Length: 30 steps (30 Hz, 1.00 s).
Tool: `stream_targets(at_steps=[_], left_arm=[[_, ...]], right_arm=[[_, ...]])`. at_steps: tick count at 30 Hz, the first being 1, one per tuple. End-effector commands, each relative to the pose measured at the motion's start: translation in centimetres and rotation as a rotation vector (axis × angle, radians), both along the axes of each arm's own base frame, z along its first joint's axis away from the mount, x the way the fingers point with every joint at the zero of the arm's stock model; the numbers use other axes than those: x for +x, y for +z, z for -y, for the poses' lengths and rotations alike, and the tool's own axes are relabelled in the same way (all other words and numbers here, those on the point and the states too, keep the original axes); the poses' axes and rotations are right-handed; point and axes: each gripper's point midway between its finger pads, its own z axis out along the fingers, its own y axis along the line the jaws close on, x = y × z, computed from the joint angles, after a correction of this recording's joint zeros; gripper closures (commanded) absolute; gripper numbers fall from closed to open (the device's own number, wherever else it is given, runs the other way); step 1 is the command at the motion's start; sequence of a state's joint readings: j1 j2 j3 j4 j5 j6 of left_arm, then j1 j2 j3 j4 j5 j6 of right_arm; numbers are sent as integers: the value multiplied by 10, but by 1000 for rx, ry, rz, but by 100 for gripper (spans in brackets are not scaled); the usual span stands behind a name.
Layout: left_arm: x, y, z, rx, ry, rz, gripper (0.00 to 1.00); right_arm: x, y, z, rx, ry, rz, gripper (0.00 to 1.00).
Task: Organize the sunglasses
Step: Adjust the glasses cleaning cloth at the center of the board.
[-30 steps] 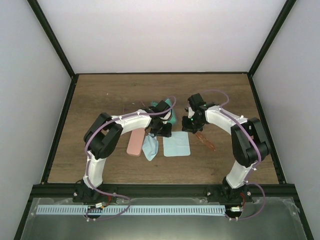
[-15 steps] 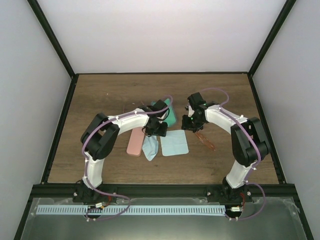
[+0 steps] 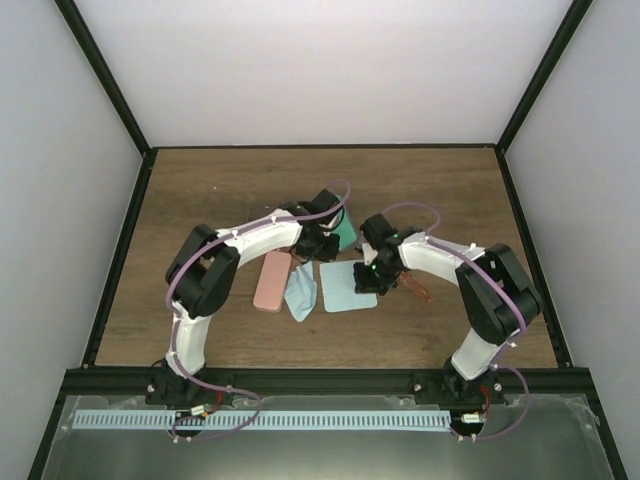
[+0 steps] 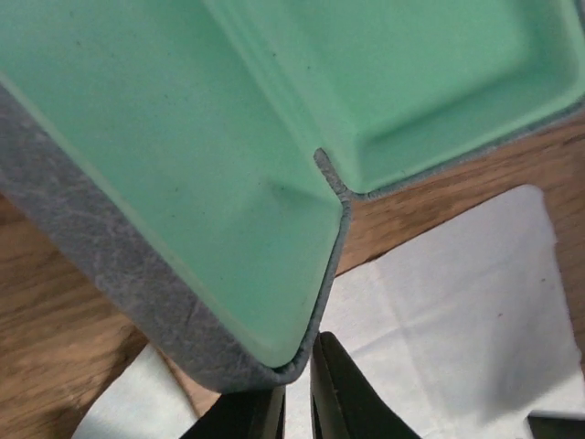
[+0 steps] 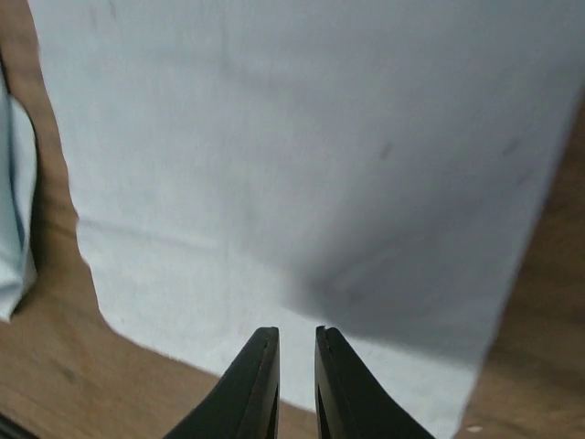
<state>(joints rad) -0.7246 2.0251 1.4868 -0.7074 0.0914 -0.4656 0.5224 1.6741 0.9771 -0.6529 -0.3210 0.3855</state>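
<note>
Sunglasses (image 3: 415, 288), right of cloth (image 3: 350, 290): light, fragile; likely best taken at the frame front. Left gripper (image 4: 297, 407), right gripper (image 5: 297, 370): jaws nearly pressed together.

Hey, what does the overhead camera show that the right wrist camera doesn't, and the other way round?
Only the overhead view: the pink case, the open green-lined case and reddish sunglasses. Only the right wrist view: the right fingers, almost closed with nothing between them, over the near edge of the flat cloth. Both: the flat cloth, the crumpled cloth beside it, and the wooden table.
</note>
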Motion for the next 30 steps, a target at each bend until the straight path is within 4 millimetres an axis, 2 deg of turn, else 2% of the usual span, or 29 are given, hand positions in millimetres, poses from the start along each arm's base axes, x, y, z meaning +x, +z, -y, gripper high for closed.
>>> stream_targets(at_steps=[1,4,7,11,14,20,25,30], left_arm=[[12,6,16,-27,-38,16,94],[13,1,21,-33,-64,0,96],[8,-14,20,-21,-71,-33,96],[-3,-37,13,4,-70,-75,96],[-14,-49,3,22,-65,-100,96],[-27,-47,-8,17,-47,-103,96],[-41,-44,-11,1,-43,-129,96],[-65,-38,-23,-13,-7,-146,96]], right_arm=[[-15,7,-14,67,2,-7,88],[-22,4,-13,77,-9,-25,91],[-31,-7,-7,64,-16,-54,91],[-42,-25,9,9,-38,-97,91],[-41,-26,25,-12,-86,-107,91],[-21,-18,54,-66,-166,-73,91],[5,-19,62,-85,-182,-48,91],[38,-19,62,-89,-199,-28,91]])
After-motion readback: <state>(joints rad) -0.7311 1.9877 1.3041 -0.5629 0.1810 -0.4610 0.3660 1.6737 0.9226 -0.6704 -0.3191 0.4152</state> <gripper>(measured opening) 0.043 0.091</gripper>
